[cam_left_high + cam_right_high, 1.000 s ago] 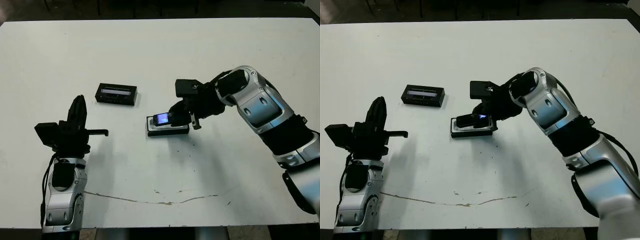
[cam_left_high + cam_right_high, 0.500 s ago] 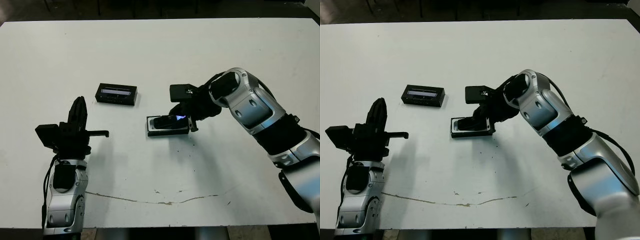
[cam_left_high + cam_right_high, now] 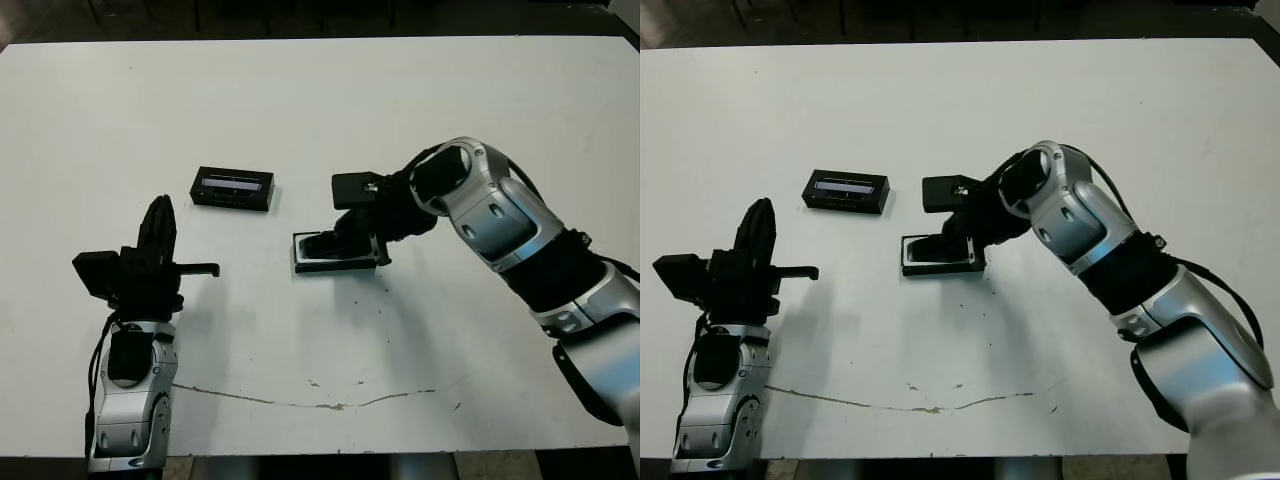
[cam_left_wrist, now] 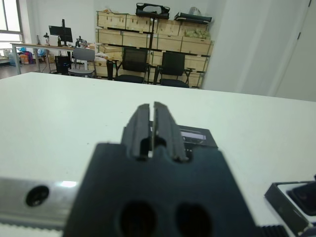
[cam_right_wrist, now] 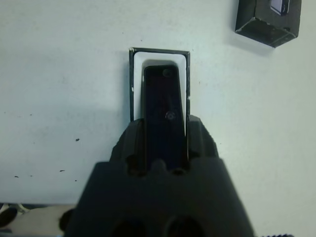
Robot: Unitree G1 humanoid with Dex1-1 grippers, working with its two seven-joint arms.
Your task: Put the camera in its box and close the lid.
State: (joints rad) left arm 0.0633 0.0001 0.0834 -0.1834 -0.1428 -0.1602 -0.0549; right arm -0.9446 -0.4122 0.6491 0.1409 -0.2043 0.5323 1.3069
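The black camera lies lengthwise inside the white-lined box, which sits near the table's middle. My right gripper reaches in from the right and is shut on the camera, one finger against each long side. The lid, black with a pale window strip, lies flat on the table to the left of the box and apart from it; it also shows in the right wrist view. My left gripper points level over the table near the front left, shut and holding nothing, with the lid beyond it.
A thin dark scratch runs along the white table near its front edge. In the left wrist view, chairs and wooden crates on shelves stand beyond the table's far edge.
My right gripper has swung left and down, laying the camera flat into the box; its glowing screen no longer shows. The left arm and the lid have stayed put.
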